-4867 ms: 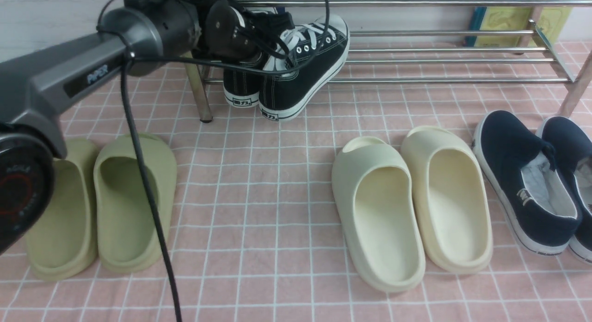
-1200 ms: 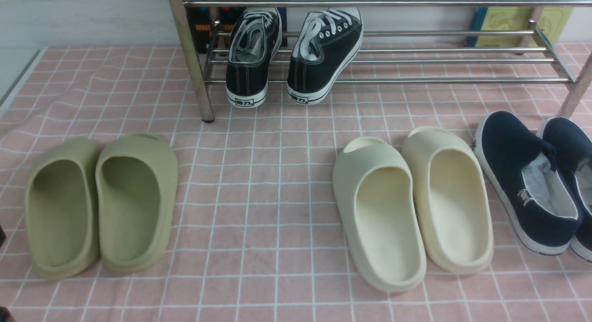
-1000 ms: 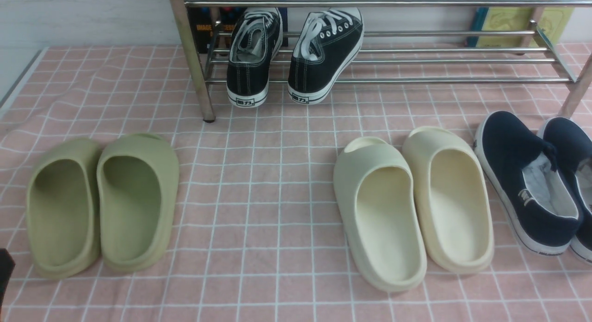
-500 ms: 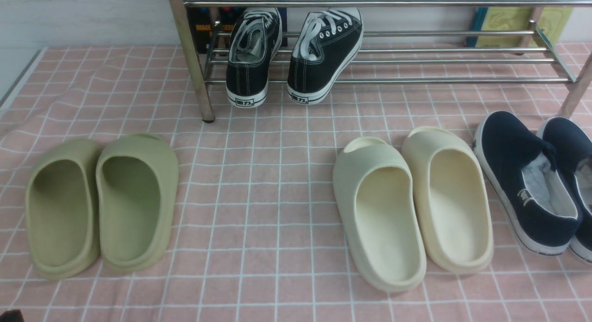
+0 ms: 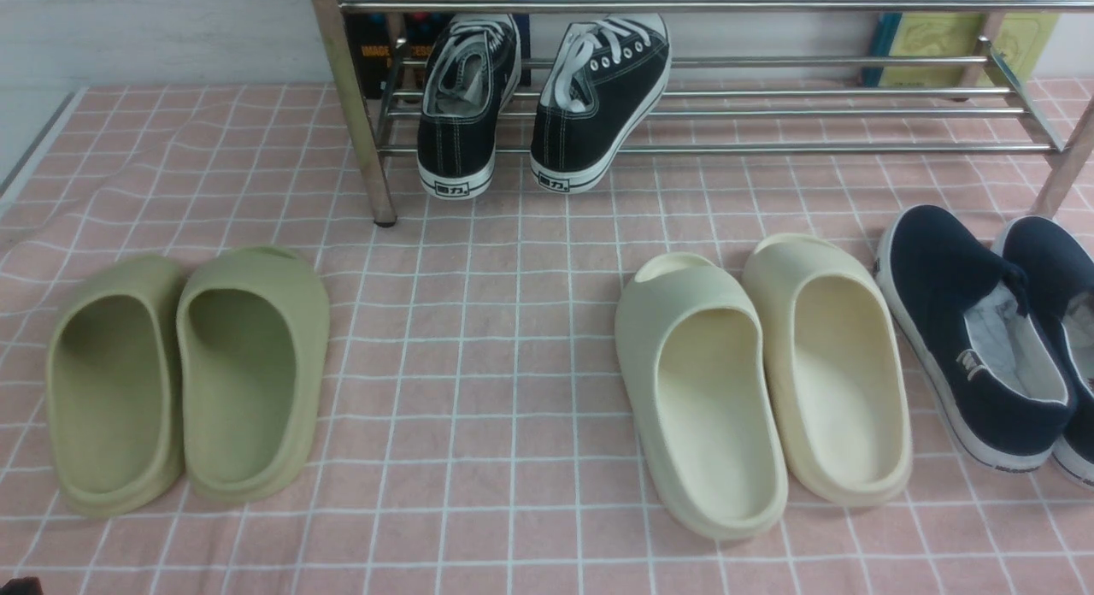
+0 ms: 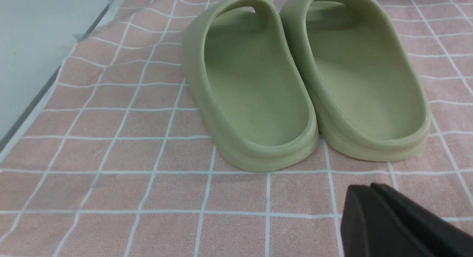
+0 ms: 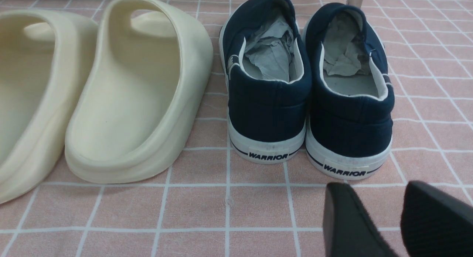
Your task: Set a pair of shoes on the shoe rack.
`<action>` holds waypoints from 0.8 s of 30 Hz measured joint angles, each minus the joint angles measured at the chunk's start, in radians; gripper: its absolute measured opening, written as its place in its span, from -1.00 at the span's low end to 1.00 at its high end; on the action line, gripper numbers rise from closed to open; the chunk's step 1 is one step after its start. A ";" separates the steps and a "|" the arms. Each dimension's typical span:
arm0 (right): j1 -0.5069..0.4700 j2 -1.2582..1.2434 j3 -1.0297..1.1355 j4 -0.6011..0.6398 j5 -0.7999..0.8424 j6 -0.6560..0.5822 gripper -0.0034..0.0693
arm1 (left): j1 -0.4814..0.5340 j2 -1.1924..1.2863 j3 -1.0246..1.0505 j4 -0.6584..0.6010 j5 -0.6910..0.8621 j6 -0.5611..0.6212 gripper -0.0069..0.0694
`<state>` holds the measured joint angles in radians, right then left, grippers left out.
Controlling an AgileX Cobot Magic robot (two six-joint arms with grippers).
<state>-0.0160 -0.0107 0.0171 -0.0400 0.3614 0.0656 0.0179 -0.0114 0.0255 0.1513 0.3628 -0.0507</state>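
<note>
The right navy slip-on runs past the front view's edge.

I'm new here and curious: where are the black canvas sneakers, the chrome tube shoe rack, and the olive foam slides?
black canvas sneakers [image 5: 590, 108], front view, right shoe's side panel
chrome tube shoe rack [image 5: 812, 148], front view, front lower bar
olive foam slides [image 6: 255, 98], left wrist view, one slide's footbed

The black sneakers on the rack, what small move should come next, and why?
Probably none beyond staying parked: both black sneakers already rest on the chrome rack, heels overhanging its front bar. The left gripper is shut and empty; the right gripper holds nothing.
</note>
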 joint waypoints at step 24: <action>0.000 0.000 0.000 0.000 0.000 0.000 -0.25 | 0.002 0.000 0.000 0.000 0.001 0.000 -0.72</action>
<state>-0.0160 -0.0107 0.0171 -0.0400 0.3614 0.0656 0.0197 -0.0114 0.0255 0.1513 0.3636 -0.0507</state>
